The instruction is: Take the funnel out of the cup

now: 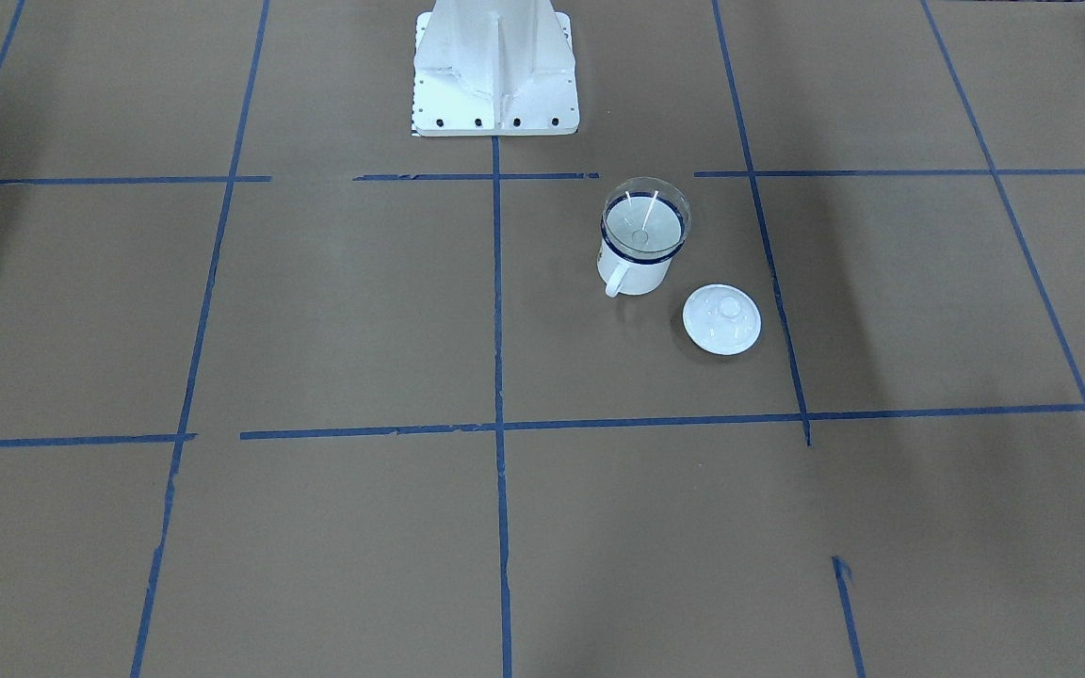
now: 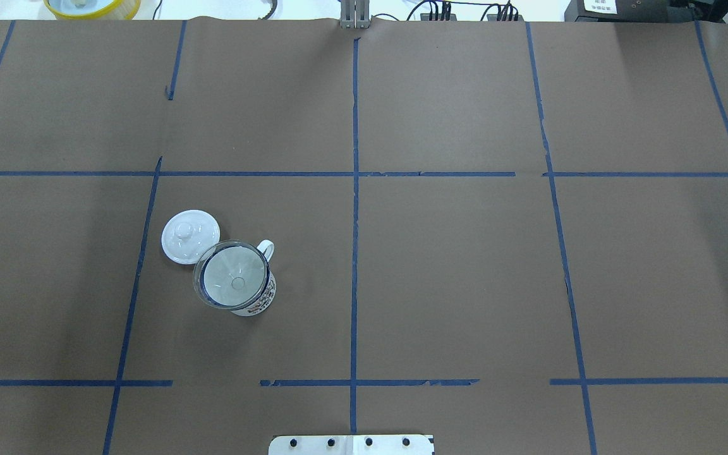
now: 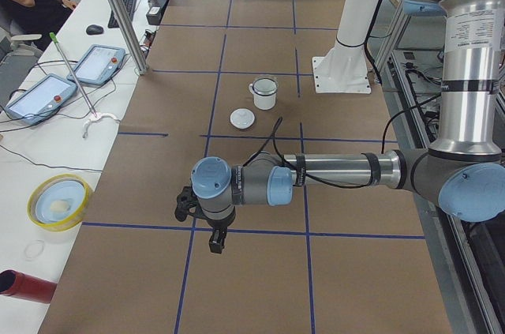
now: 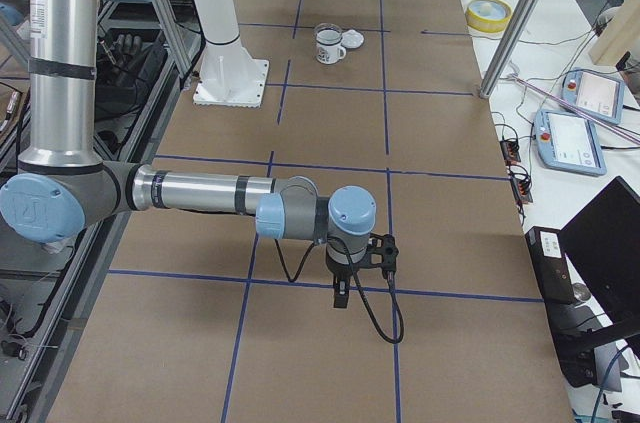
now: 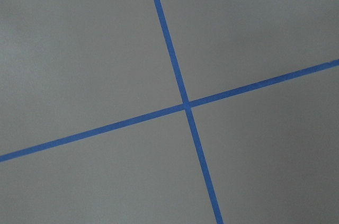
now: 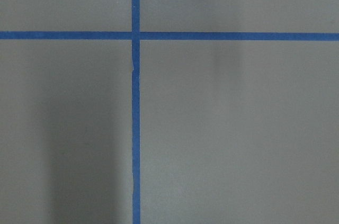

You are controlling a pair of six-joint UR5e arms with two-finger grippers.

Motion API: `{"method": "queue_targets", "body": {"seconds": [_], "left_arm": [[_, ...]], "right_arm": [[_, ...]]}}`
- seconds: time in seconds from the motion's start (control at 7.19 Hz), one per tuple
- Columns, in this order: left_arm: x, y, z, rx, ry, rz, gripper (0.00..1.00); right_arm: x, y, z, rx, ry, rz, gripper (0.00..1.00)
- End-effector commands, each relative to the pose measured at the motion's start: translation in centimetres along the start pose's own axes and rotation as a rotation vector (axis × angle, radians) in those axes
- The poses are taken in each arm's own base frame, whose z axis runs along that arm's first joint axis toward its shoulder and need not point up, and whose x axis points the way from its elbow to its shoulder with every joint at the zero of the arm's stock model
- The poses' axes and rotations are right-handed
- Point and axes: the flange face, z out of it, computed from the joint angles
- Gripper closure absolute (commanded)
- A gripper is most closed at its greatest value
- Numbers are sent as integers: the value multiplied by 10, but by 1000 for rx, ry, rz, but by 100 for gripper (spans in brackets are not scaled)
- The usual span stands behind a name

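The cup (image 1: 637, 271) is a white mug with a dark blue rim, standing upright on the brown table left of the middle line in the overhead view. The clear funnel (image 1: 646, 224) sits in its mouth, rim above the mug's rim, spout down inside. From above, the funnel (image 2: 231, 281) covers the cup (image 2: 258, 303), whose handle points to the far right. My left gripper (image 3: 215, 243) hangs far from the cup over a tape crossing and shows only in the left side view. My right gripper (image 4: 340, 298) shows in the right side view, equally far off. I cannot tell whether either is open or shut.
A flat white lid (image 2: 190, 236) with a knob lies just beside the cup, on its far left. The robot's white base (image 1: 495, 85) stands at the table's near edge. Off the table lie two teach pendants (image 3: 71, 77), a yellow bowl (image 3: 59, 201) and a metal post (image 3: 118, 10); a person sits nearby.
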Motion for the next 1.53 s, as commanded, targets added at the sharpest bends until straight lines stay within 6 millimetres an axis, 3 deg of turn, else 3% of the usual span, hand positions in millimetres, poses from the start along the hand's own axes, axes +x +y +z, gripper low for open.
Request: {"method": "queue_targets", "body": {"seconds": [0.0,0.14,0.42,0.56,0.7,0.83,0.97,1.11,1.25,1.39], "left_arm": [[2,-3,-2,2,-2,-1,0],[13,-12,-14,28,-5,24,0],[57,-74,-68,124,-25,122,0],[91,-103,-99,183,-29,84,0],[145,-117,-112,219,-78,84,0],[195,-118,-115,241,-67,91,0],[266,-111,-116,258,-20,80,0],[314,-101,-112,264,3,66,0],[365,-89,-98,253,25,35,0],[430,-83,-70,231,42,-50,0]], "right_arm": [[0,0,0,0,0,0,0],[0,0,0,0,0,0,0],[0,0,0,0,0,0,0],[0,0,0,0,0,0,0],[0,0,0,0,0,0,0],[0,0,0,0,0,0,0],[0,0,0,0,0,0,0],[0,0,0,0,0,0,0],[0,0,0,0,0,0,0],[0,0,0,0,0,0,0]]}}
